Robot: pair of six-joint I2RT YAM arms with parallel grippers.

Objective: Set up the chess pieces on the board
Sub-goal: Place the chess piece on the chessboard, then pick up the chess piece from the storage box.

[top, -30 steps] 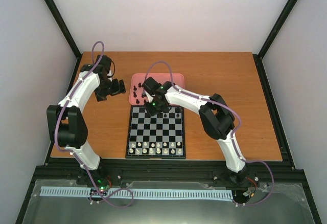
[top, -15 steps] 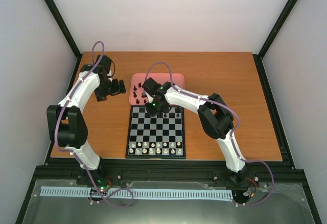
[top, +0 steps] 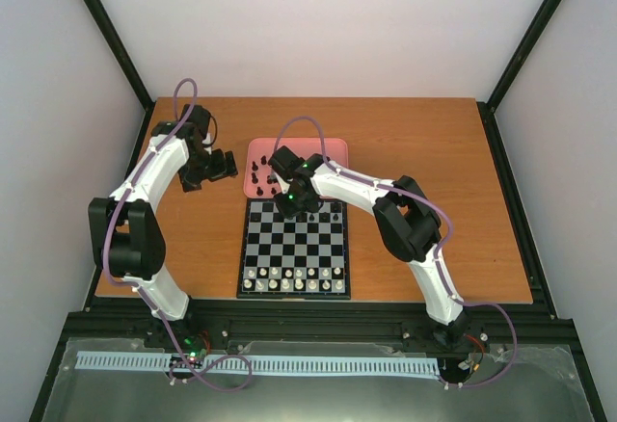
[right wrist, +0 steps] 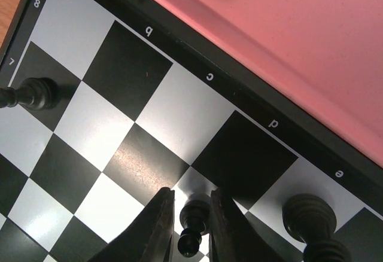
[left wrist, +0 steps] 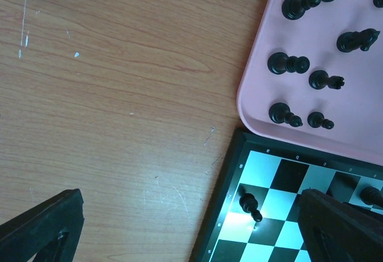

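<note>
Setup looks early: the right hand (right wrist: 191, 229) opens around a black pawn (right wrist: 192, 213) on the board (right wrist: 128, 70) at bottom centre; most black chess pieces (left wrist: 288, 63) wait in the tray (left wrist: 254, 91); the left hand (left wrist: 191, 214) gapes empty.

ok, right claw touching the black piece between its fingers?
Cannot tell. Right wrist view: the right claw closely flanks the black piece, but neither contact nor a gap shows plainly.

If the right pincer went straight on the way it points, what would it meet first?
Probably the black-and-silver chequered chessboard: the right pincer points down at a light square, and the tiny black pawn between its opening fingers stands there. Gap unclear.
</note>
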